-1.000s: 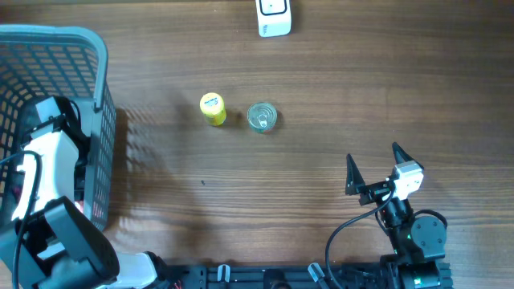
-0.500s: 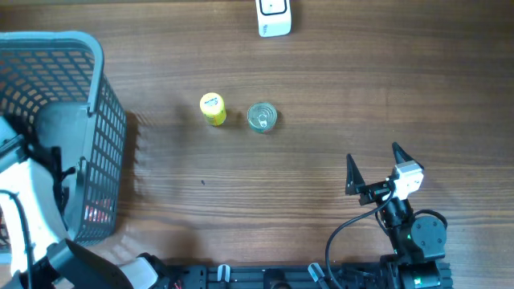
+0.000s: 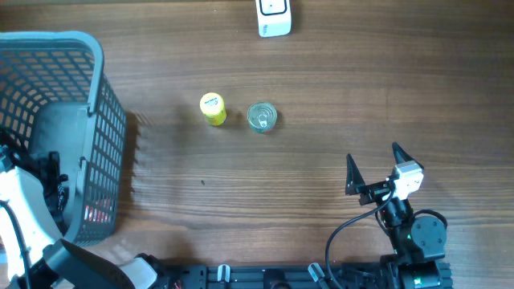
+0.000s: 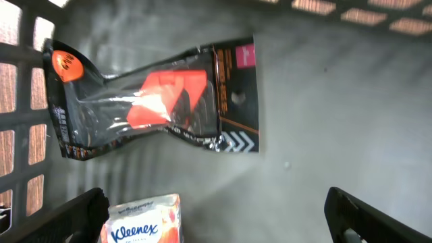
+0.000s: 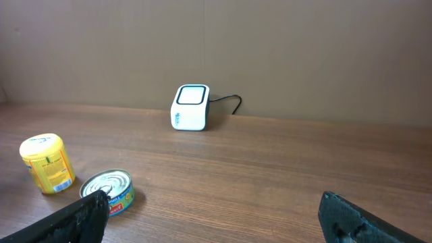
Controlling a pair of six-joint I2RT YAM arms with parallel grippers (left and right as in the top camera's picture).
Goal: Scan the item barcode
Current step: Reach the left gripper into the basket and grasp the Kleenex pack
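Left gripper (image 4: 212, 197) hangs inside the grey mesh basket (image 3: 96, 96), jaws spread wide, holding nothing. Likely item: the black-and-orange blister packet (image 4: 155, 101), flat on the basket floor near one mesh wall. A Kleenex pack (image 4: 145, 223) is also in the basket, just beside the packet. The packet looks light, with glossy, crinkly film that is probably slippery and floppy. It seems best pinched across its printed card end, not the clear bulge. No barcode is visible on this face. Right gripper (image 3: 373, 154) is well apart from the basket, jaws spread and empty. The barcode scanner (image 3: 274, 18), yellow tub (image 3: 213, 108) and tuna tin (image 3: 262, 116) sit outside the basket on the table.
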